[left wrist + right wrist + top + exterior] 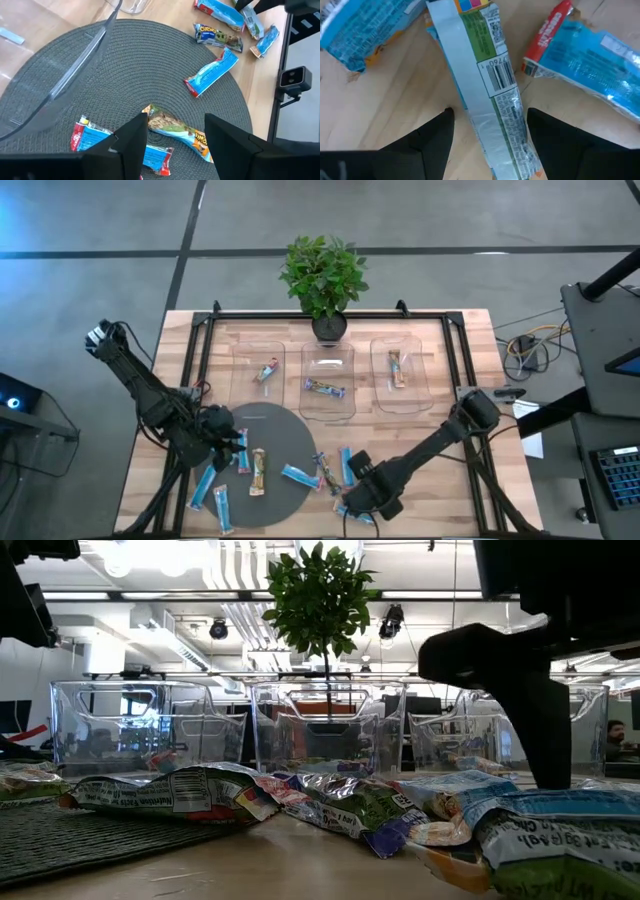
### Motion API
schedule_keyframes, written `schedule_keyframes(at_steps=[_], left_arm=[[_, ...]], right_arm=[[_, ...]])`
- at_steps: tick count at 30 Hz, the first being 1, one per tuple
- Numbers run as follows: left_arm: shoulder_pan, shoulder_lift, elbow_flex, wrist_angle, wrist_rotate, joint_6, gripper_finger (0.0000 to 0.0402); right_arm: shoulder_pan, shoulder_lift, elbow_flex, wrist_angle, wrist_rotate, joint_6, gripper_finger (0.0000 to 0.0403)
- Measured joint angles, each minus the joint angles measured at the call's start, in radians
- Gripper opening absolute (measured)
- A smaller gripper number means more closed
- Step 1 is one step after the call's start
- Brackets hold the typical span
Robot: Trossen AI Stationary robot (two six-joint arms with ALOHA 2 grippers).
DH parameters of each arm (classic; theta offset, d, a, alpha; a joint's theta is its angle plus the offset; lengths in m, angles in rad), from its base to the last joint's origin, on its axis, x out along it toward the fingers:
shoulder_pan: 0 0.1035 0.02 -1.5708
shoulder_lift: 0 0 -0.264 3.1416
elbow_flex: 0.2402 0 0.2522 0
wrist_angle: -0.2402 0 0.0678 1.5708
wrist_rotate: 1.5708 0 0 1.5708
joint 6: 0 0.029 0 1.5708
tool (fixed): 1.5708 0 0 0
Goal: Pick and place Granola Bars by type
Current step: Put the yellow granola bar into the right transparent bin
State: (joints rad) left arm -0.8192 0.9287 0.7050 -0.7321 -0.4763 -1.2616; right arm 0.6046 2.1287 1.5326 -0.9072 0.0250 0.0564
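Fingers spread, my right gripper [487,145] straddles the silver-backed granola bar [492,85] near the table's front edge; I should centre, then descend squarely. My left gripper [175,135], also spread, hovers over the tan bar [175,131].

Glossy foil bars [495,90], woven mat [125,75], wooden table [470,470]

Right gripper [490,132] open, fingers straddling silver-green bar [495,80]; blue bars [592,50] lying either side on wood table [385,100].
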Motion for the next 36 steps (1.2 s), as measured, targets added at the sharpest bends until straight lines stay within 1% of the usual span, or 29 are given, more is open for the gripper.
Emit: schedule_keyframes(at_steps=[3,6,12,17,19,23,26,30,34,35,36], left_arm=[[0.0,0.0,0.0,0.0,0.0,-0.009,0.0179],[0.0,0.0,0.0,0.0,0.0,-0.021,0.0179],[0.0,0.0,0.0,0.0,0.0,-0.022,0.0179],[0.0,0.0,0.0,0.008,0.0,-0.022,0.0179],[0.0,0.0,-0.001,0.008,-0.002,-0.022,0.0179],[0.0,0.0,-0.001,0.008,-0.013,-0.019,0.0179],[0.0,0.002,-0.001,0.018,-0.014,-0.015,0.0179],[0.0,0.004,-0.004,0.036,-0.03,-0.015,0.0179],[0.0,0.004,-0.006,0.048,-0.056,-0.015,0.0179],[0.0,0.004,-0.006,0.048,-0.058,-0.014,0.0179],[0.0,0.004,-0.006,0.048,-0.06,-0.014,0.0179]], right_arm=[[-0.001,0.008,-0.002,-0.002,-0.005,0.03,0.0232],[-0.003,0.007,-0.007,0.0,-0.008,0.06,0.0209],[-0.012,0.008,-0.013,0.002,-0.034,0.112,0.0132],[-0.03,-0.046,-0.023,-0.028,-0.107,0.228,0.0077],[-0.043,-0.101,-0.02,-0.017,-0.128,0.297,0.0066],[-0.098,-0.225,-0.02,-0.018,-0.205,0.474,0.0064],[-0.152,-0.327,-0.042,0.014,-0.204,0.64,0.0065],[-0.246,-0.517,-0.144,0.206,-0.185,0.836,0.0066],[-0.332,-0.726,-0.322,0.533,-0.18,0.948,0.0067],[-0.349,-0.783,-0.365,0.6,-0.161,0.972,0.0067],[-0.364,-0.841,-0.405,0.635,-0.12,1.004,0.0067]])
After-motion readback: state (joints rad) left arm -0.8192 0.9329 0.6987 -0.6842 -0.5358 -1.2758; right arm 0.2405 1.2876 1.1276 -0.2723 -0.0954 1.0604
